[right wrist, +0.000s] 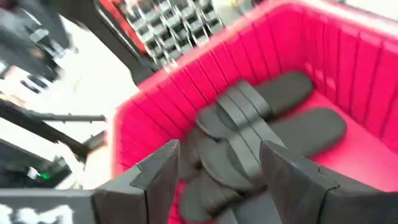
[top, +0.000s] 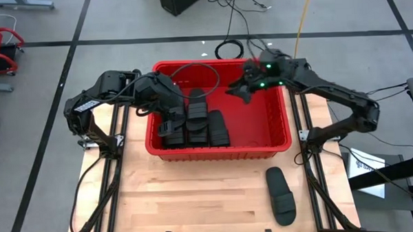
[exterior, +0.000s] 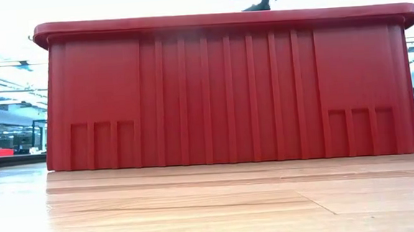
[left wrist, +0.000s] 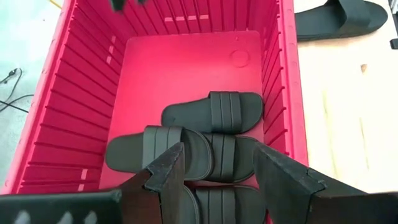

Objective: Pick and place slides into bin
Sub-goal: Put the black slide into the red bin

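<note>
The red bin (top: 221,154) stands at the table's far middle; its near wall fills the low view (exterior: 227,93). Several black slides (top: 196,120) lie stacked and side by side on the bin's floor, in its left half; they also show in the left wrist view (left wrist: 211,112) and the right wrist view (right wrist: 261,124). One slide (top: 281,195) lies flat on the table, near right of the bin. My left gripper (top: 169,117) is open high above the slides (left wrist: 217,180) in the bin. My right gripper (top: 239,91) is open and empty above the bin's far side (right wrist: 217,180).
Bare red floor (top: 262,117) takes up the bin's right half. Light wood table top (top: 195,192) spreads in front of the bin. Black cables (top: 228,46) lie on the floor beyond the far edge.
</note>
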Robot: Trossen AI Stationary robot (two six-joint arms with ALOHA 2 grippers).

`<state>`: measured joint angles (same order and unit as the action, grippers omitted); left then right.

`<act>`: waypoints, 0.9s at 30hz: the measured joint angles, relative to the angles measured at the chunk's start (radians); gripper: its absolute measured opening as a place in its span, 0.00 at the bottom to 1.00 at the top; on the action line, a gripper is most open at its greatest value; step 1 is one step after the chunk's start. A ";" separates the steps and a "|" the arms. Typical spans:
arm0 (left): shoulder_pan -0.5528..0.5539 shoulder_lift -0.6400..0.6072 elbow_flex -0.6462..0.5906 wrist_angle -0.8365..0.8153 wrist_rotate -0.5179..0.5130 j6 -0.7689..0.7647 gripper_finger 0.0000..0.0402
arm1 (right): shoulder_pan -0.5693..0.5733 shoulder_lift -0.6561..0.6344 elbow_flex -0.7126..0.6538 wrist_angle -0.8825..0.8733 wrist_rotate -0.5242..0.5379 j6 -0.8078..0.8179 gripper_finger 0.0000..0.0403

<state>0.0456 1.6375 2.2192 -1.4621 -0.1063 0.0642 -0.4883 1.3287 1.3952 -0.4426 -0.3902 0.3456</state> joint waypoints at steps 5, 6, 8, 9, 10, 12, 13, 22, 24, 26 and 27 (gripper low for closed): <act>0.002 0.000 0.000 0.000 -0.002 0.013 0.46 | 0.040 -0.084 0.000 0.020 -0.001 0.053 0.53; 0.004 0.000 0.000 0.000 -0.004 0.015 0.46 | 0.052 -0.101 0.000 0.021 -0.003 0.065 0.53; 0.009 0.000 0.000 0.001 -0.005 0.022 0.46 | 0.080 -0.133 0.000 0.020 -0.003 0.092 0.53; 0.012 0.000 0.000 0.001 -0.005 0.025 0.46 | 0.097 -0.148 0.000 0.020 -0.003 0.106 0.53; 0.016 0.000 0.000 0.002 -0.006 0.030 0.46 | 0.116 -0.162 0.000 0.020 -0.003 0.121 0.53; 0.025 0.000 0.000 0.002 -0.006 0.039 0.46 | 0.155 -0.189 0.000 0.020 -0.003 0.150 0.53; 0.030 0.000 0.000 0.002 -0.006 0.042 0.46 | 0.177 -0.202 0.000 0.020 -0.003 0.168 0.53; 0.061 0.000 0.000 0.002 -0.001 0.046 0.46 | 0.414 -0.256 0.001 -0.136 -0.003 0.237 0.53; 0.060 0.000 0.000 0.002 0.000 0.046 0.46 | 0.466 -0.254 0.000 -0.191 -0.001 0.268 0.53; 0.060 0.000 0.000 0.002 0.001 0.046 0.46 | 0.516 -0.246 0.000 -0.231 0.000 0.296 0.53; 0.060 0.000 0.000 0.002 0.001 0.045 0.46 | 0.542 -0.242 0.000 -0.253 0.000 0.310 0.53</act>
<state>0.1051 1.6371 2.2192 -1.4605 -0.1055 0.1097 0.0538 1.0862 1.3956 -0.6958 -0.3897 0.6551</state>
